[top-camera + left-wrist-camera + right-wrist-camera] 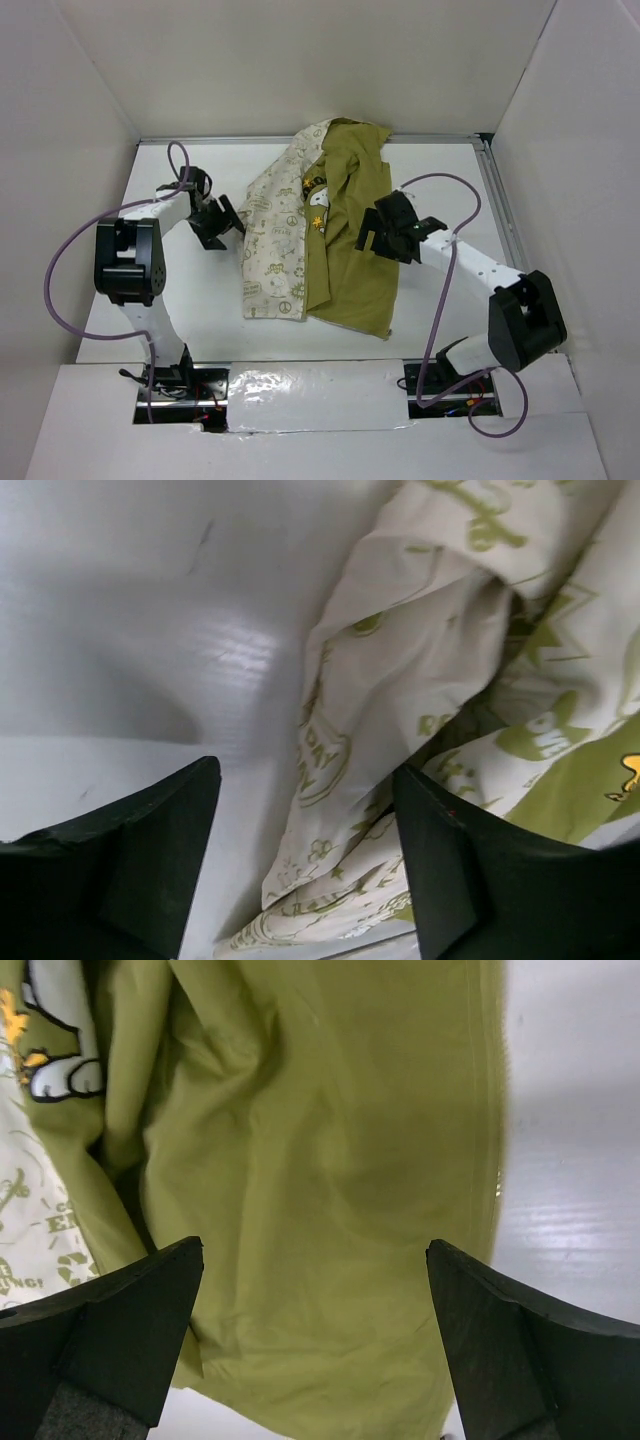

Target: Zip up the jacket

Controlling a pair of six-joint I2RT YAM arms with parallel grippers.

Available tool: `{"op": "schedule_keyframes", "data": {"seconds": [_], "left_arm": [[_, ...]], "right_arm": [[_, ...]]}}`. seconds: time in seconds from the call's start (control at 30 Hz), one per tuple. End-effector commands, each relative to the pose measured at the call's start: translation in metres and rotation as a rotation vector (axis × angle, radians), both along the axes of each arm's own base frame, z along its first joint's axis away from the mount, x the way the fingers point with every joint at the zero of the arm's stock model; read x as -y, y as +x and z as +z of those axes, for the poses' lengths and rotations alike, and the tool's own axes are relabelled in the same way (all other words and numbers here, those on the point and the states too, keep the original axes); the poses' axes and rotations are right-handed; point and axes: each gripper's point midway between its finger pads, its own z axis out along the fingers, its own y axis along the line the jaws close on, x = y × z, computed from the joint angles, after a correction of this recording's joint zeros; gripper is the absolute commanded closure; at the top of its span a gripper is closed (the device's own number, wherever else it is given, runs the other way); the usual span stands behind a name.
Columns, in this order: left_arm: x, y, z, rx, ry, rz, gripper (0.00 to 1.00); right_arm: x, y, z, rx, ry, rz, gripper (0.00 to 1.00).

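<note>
- The table point(450, 180) holds the jacket point(300, 250) at its middle, spread flat but rumpled.
- The jacket lies open. The half on my right shows olive cloth point(330, 1160), and the half on my left shows creased cream cloth point(400, 680) with olive prints.
- I judge the zipping not begun: the front edges lie apart. Bringing them together, seating the slider and drawing it up are all left to do.
- My left claw point(222, 222) hangs spread wide just beside the cream edge, holding nothing.
- My right claw point(378, 235) gapes over the olive cloth, empty too.
- I cannot find the slider.
</note>
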Motion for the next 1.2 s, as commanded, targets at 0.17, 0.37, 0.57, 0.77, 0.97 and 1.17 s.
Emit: {"op": "schedule_keyframes", "data": {"seconds": [0.17,0.37,0.57,0.77,0.97,1.17], "left_arm": [[0.027,0.031,-0.001,0.045,-0.055,-0.065,1.0],[-0.06,0.046,0.074,0.152,0.078,0.145,1.0],[-0.138,0.056,0.175,0.352,0.224,0.308,1.0],[-0.175,0.051,0.197,0.321,0.318,0.396,0.01],[-0.145,0.058,0.196,0.367,0.233,0.301,0.01],[-0.063,0.04,0.173,0.416,0.123,0.099,0.01]], "right_arm": [[-0.002,-0.016,-0.039,-0.112,-0.061,-0.085,0.0],[0.0,-0.028,-0.061,-0.187,-0.077,-0.123,0.0],[0.018,-0.032,-0.076,-0.268,-0.137,-0.164,0.01],[0.019,-0.029,-0.078,-0.28,-0.151,-0.157,0.02],[0.012,-0.024,-0.04,-0.145,-0.174,-0.1,0.01],[0.032,-0.05,-0.037,-0.162,-0.189,-0.137,0.0]]}}
